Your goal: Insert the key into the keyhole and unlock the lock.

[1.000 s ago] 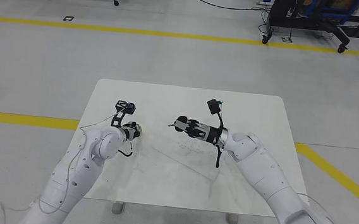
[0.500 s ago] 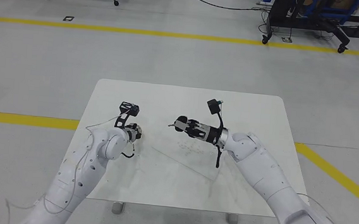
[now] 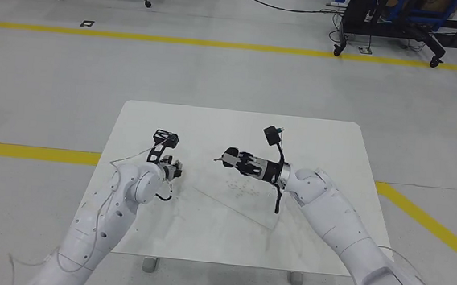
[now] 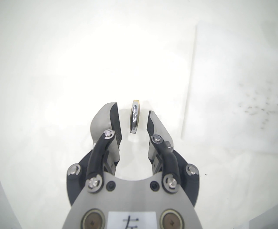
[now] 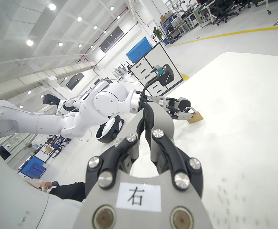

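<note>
A brass padlock with a silver shackle stands on edge on the white table. My left gripper is open around it, one finger on each side and a gap between each pad and the lock. From the right wrist view, the padlock sits at the left gripper, with its shackle between the tips. My right gripper hovers at mid-table, pointing toward the lock, and is shut on a thin key that sticks out of its tip. The right fingers are pressed together.
A faint rectangular outline and some small dark specks mark the tabletop near the middle. Bare table lies all around both arms. Yellow floor lines run past the table.
My left gripper has barely moved, but its fingers have opened from shut to partly open around the padlock. The right arm has stayed still.
</note>
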`<state>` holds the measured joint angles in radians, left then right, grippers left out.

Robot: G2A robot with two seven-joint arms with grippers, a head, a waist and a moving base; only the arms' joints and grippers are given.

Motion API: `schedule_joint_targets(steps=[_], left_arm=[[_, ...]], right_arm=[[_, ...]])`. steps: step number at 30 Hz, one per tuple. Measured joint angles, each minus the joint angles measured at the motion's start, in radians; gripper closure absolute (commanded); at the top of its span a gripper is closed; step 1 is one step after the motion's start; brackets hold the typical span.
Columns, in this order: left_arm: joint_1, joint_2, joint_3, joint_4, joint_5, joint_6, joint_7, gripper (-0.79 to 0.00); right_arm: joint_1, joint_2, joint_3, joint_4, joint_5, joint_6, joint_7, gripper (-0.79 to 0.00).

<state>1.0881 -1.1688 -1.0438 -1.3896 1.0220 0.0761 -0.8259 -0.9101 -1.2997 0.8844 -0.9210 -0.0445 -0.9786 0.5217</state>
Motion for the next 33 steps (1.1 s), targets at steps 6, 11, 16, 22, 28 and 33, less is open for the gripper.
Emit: schedule_joint_targets(steps=[6,11,16,22,28,33], left_arm=[[0.001,-0.004,-0.005,0.003,-0.015,-0.018,0.017,-0.151],[-0.005,-0.006,-0.003,0.010,-0.011,-0.024,0.001,0.000],[-0.004,-0.006,-0.018,0.011,-0.020,-0.015,-0.038,0.000],[0.005,-0.003,-0.073,0.016,-0.103,-0.073,0.015,0.000],[0.065,0.009,-0.218,0.006,-0.430,-0.339,0.178,0.000],[0.113,0.017,-0.278,-0.015,-0.488,-0.514,0.328,0.000]], right_arm=[[0.000,0.000,0.000,0.000,0.000,0.000,0.000,0.000],[0.000,0.000,0.000,0.000,0.000,0.000,0.000,0.000],[0.000,0.000,0.000,0.000,0.000,0.000,0.000,0.000],[0.000,0.000,0.000,0.000,0.000,0.000,0.000,0.000],[0.000,0.000,0.000,0.000,0.000,0.000,0.000,0.000],[0.000,0.000,0.000,0.000,0.000,0.000,0.000,0.000]])
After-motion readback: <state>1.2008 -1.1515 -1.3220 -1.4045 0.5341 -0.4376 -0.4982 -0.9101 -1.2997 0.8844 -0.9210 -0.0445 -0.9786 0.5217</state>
